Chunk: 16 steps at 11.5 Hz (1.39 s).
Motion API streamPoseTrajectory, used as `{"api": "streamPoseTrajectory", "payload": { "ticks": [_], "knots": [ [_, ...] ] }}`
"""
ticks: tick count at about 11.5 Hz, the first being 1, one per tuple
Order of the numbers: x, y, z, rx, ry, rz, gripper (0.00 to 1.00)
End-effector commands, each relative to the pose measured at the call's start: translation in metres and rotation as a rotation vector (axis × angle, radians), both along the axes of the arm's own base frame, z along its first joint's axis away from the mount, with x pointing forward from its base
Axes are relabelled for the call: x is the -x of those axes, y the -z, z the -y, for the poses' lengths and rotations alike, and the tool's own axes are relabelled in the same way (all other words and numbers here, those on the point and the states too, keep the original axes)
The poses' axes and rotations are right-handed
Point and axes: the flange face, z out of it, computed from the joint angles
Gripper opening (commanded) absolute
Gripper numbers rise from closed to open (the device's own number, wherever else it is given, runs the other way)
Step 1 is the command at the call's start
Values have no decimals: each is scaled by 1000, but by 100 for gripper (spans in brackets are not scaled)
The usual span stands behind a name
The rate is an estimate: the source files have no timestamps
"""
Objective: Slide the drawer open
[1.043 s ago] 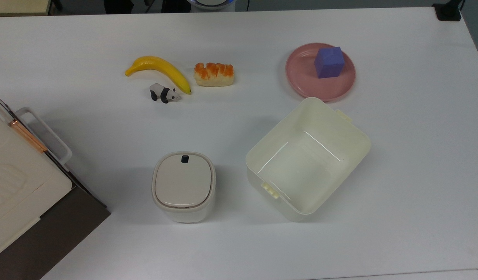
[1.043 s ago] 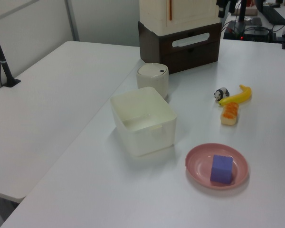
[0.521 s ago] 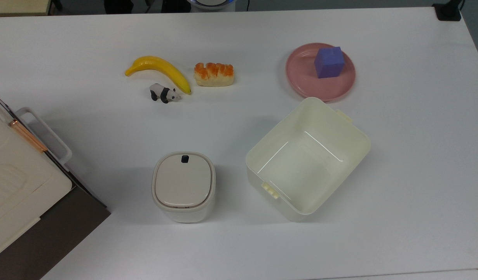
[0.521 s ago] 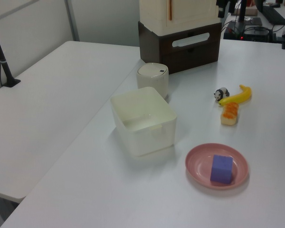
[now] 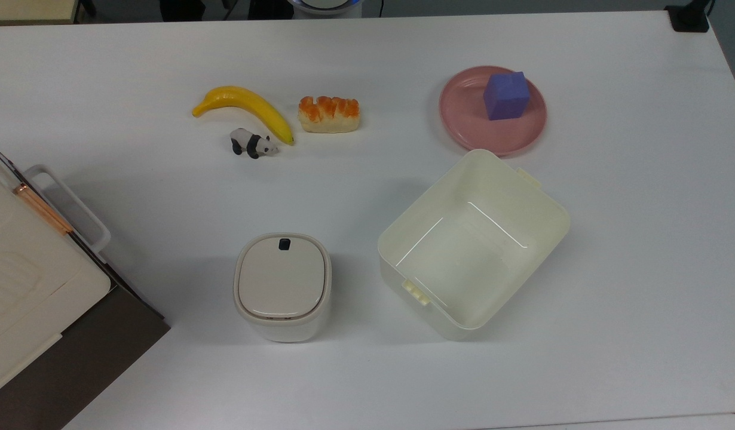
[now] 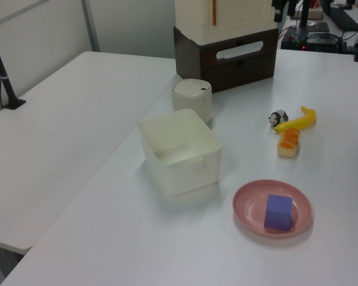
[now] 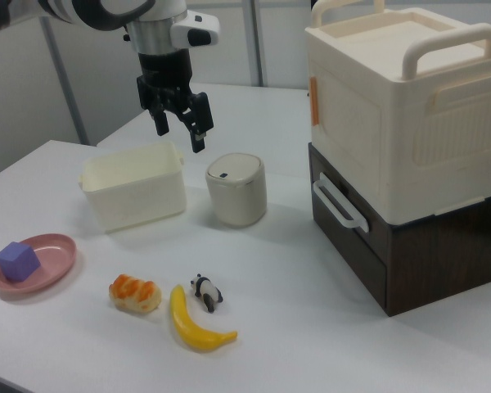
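Observation:
The drawer is the upper dark brown front of a low cabinet at the right view's right, with a white loop handle. It sits flush with the cabinet. The left view shows the drawer at the table's far end, and the top view shows its handle at the left edge. My gripper hangs open and empty high over the table in the right view, above the bins and well to the left of the drawer.
A cream carry box sits on top of the cabinet. On the table are a small lidded white bin, a cream open bin, a banana, a panda figure, a bread piece and a pink plate holding a purple cube.

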Motion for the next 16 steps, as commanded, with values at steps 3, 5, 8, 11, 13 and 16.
{"api": "streamPoseTrajectory", "payload": {
  "ticks": [3,5,8,11,13,16],
  "knots": [
    [1,5,11,41,-17,-4,100],
    [-14,14,25,87,-2,41,100],
    [-25,28,55,133,-157,73,100],
    [-28,61,96,155,-529,13,100],
    [-41,78,114,227,-667,24,100],
    [-71,110,125,327,-679,69,100]
  ]
}}
